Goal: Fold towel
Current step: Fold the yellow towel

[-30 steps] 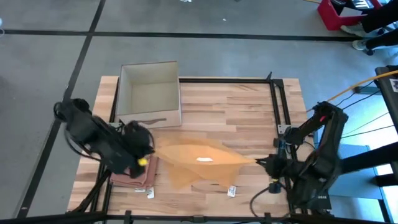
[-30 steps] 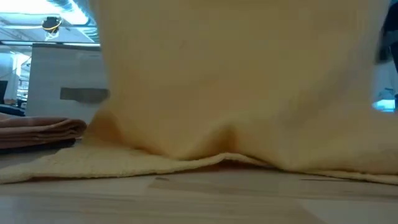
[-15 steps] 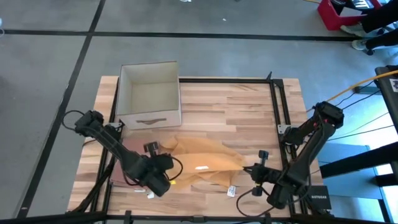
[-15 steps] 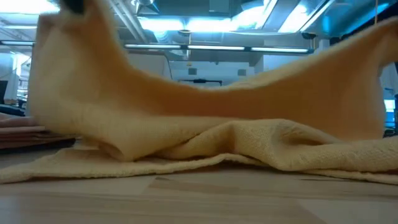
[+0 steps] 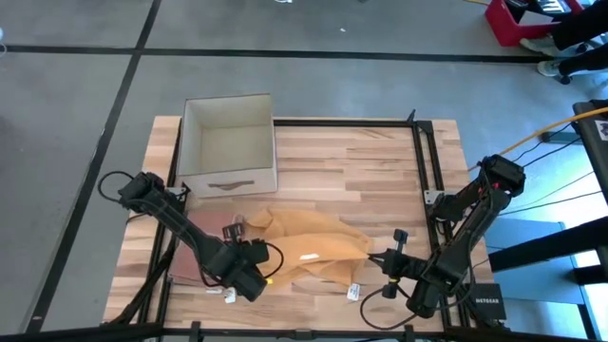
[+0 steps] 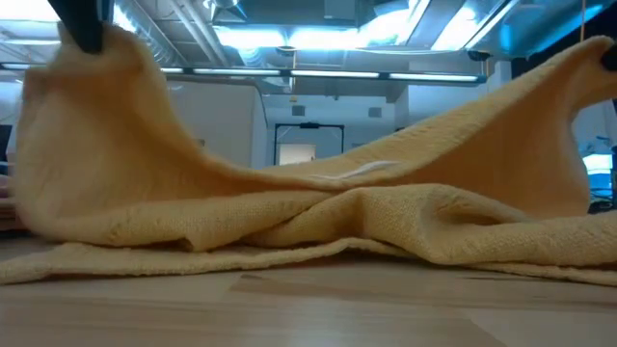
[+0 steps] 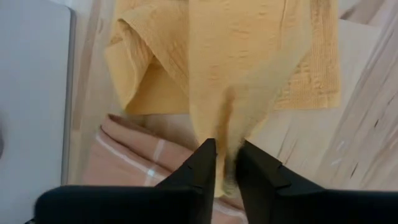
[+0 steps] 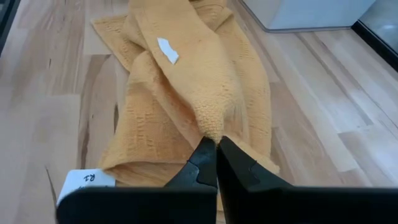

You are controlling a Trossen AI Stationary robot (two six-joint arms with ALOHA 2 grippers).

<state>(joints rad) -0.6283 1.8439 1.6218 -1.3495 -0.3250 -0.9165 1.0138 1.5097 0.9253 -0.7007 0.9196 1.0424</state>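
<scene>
A yellow towel (image 5: 304,247) lies rumpled on the wooden table near its front edge; it also shows in the low view (image 6: 318,217). My left gripper (image 5: 248,256) is shut on the towel's left end, low over the table. My right gripper (image 5: 372,257) is shut on its right end. Between them the towel's middle sags onto the table in folds. A small white tag (image 8: 166,50) sits on the towel's top. My left gripper pinches a bunched corner of the towel (image 7: 225,163) between its two fingers, several layers gathered. That end is lifted and the cloth runs slack to the table. My right gripper pinches a bunched corner of the towel (image 8: 213,132) between its two fingers. That end is lifted and the cloth slopes slack down to the table.
A folded pink towel (image 5: 195,266) lies at the table's front left, beside my left gripper. An open white box (image 5: 228,142) stands at the far left. A small white label (image 5: 354,292) lies on the table near my right gripper. A black frame (image 5: 418,161) edges the work area.
Both grippers have come down and toward the table's near edge, each still shut on its towel end. The towel, which hung stretched high between them, has sunk; its middle now lies rumpled on the table.
</scene>
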